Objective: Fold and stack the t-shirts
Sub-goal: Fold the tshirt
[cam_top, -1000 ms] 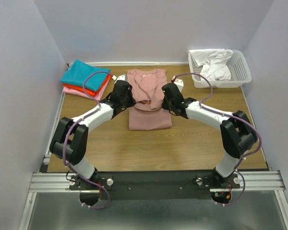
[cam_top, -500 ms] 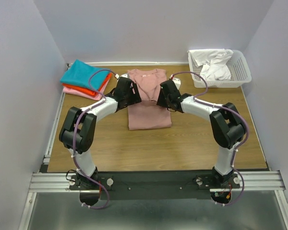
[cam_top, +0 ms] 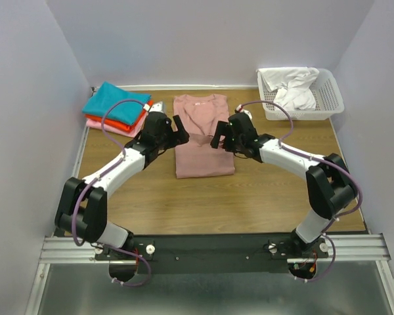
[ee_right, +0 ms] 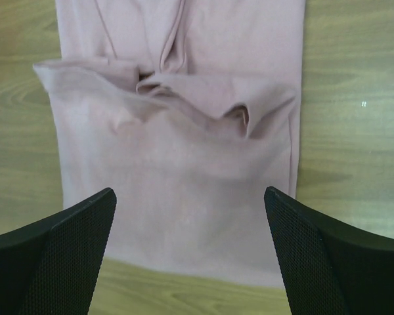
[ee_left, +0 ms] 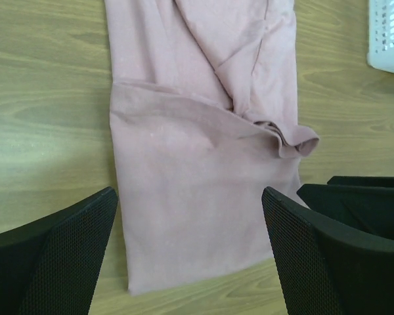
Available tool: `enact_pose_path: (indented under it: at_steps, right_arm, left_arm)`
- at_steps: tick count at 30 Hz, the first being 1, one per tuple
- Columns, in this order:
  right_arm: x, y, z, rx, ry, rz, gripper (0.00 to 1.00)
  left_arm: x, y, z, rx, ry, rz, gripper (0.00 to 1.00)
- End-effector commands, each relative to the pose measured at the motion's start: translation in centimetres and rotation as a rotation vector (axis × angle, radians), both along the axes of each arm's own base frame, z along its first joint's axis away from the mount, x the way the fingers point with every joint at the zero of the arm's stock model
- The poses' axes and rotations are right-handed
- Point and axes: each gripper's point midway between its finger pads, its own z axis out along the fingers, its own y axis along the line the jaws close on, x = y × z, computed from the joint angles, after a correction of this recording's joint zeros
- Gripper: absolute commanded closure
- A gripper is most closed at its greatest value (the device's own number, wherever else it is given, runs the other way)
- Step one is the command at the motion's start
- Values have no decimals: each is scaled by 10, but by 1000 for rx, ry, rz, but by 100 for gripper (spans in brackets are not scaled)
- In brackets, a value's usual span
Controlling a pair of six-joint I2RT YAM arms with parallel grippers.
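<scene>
The dusty-pink t-shirt [cam_top: 203,141] lies in the middle of the bench [cam_top: 151,197], already narrowed to a long strip with the collar at the far end. Its near part is doubled over, and the loose edge lies rumpled across the middle with one corner curled up.

I judge we're mid-way through the crosswise fold. The strip isn't yet a compact square like the ones in the pile.

The left tool [cam_top: 178,129] and the right tool [cam_top: 221,133] hang over the shirt's two long edges. Both are spread wide with nothing between their fingers.

Next, I'd bring each tool down on a near corner of the doubled part. I'd pinch both layers together and carry them toward the collar, keeping the two sides level so the curled corner flattens. After that the shirt goes to the stack at the far left: a teal tee [cam_top: 116,100] on an orange-red one [cam_top: 128,121] on a pink one [cam_top: 102,123].

A white mesh basket [cam_top: 331,98] holding white cloth [cam_top: 292,88] sits far right, well apart.

I can read no writing. The collar tag is too small, and the wrist views show plain cloth.
</scene>
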Motion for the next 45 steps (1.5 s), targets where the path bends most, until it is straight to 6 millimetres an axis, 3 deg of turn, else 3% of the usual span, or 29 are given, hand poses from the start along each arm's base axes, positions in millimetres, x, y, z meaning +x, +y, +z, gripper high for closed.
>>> enact_pose_path:
  at_steps: [1, 3, 4, 6, 7, 8, 10, 11, 13, 14, 15, 20, 21, 23, 27, 28, 29, 32, 33, 34, 35, 38, 39, 40, 44, 45]
  right_arm:
    - [-26, 0, -5, 39, 39, 64, 0]
    - [-38, 1, -10, 53, 55, 104, 0]
    - [-44, 6, -9, 78, 61, 143, 0]
    - [-46, 15, -5, 105, 46, 191, 0]
    - [-42, 24, 3, 133, 17, 236, 0]
    - [-39, 28, -4, 127, 27, 250, 0]
    - [-29, 39, 2, 136, 8, 286, 0]
    - [-25, 44, 1, 139, 7, 300, 0]
    - [-17, 52, -19, 114, 34, 330, 0]
    - [-5, 60, -9, 123, 3, 346, 0]
    - [-1, 62, -28, 90, 24, 360, 0]
    - [39, 63, -39, 15, -22, 287, 0]
    - [54, 65, -29, 0, -66, 276, 0]
    - [75, 53, -33, -73, -100, 203, 0]
    - [113, 32, -22, -223, -206, 111, 0]
    - [124, 24, -11, -275, -244, 83, 0]
    - [126, 21, -11, -296, -244, 78, 0]
    - [113, 16, -1, -285, -235, 90, 0]
    - [107, 15, 21, -247, -257, 74, 0]
    - [100, 13, 28, -225, -256, 70, 0]
    - [83, 5, 13, -228, -212, 69, 0]
    - [49, -5, 38, -115, -200, 36, 0]
    - [26, -16, 13, -123, -136, 34, 0]
    - [14, -18, 30, -52, -143, 1, 0]
    - [-37, -35, 9, 35, -45, -33, 0]
    - [-44, -38, 7, 54, -33, -44, 1]
  left_arm:
    - [-29, 3, -16, -37, 37, -17, 2]
    - [-49, -1, -25, -55, 58, -50, 2]
    - [-61, 2, -40, -45, 90, -52, 2]
    - [-75, 4, -45, -61, 102, -53, 2]
    - [-82, 5, -49, -67, 113, -59, 2]
    - [-94, 9, -56, -74, 125, -58, 2]
    - [-111, 16, -70, -73, 152, -56, 2]
    - [-115, 17, -65, -89, 131, -52, 2]
    - [-124, 20, -66, -104, 126, -47, 2]
    - [-130, 23, -66, -112, 118, -49, 2]
    - [-133, 23, -66, -120, 116, -50, 2]
    - [-142, 24, -66, -128, 115, -66, 2]
    - [-142, 24, -66, -127, 115, -67, 2]
    - [-141, 24, -65, -122, 115, -66, 2]
    - [-137, 24, -67, -111, 120, -64, 2]
    - [-135, 22, -66, -112, 119, -67, 2]
    - [-134, 22, -66, -111, 118, -68, 2]
    - [-127, 19, -70, -101, 122, -71, 2]
    - [-126, 19, -71, -101, 126, -70, 2]
    - [-126, 18, -72, -99, 128, -76, 2]
    - [-123, 16, -74, -98, 134, -80, 2]
    - [-117, 10, -79, -98, 137, -98, 5]
    - [-116, 9, -81, -96, 141, -102, 12]
    - [-115, 8, -83, -90, 145, -109, 15]
    - [-111, 4, -98, -71, 188, -123, 28]
    - [-110, 3, -100, -69, 193, -127, 35]
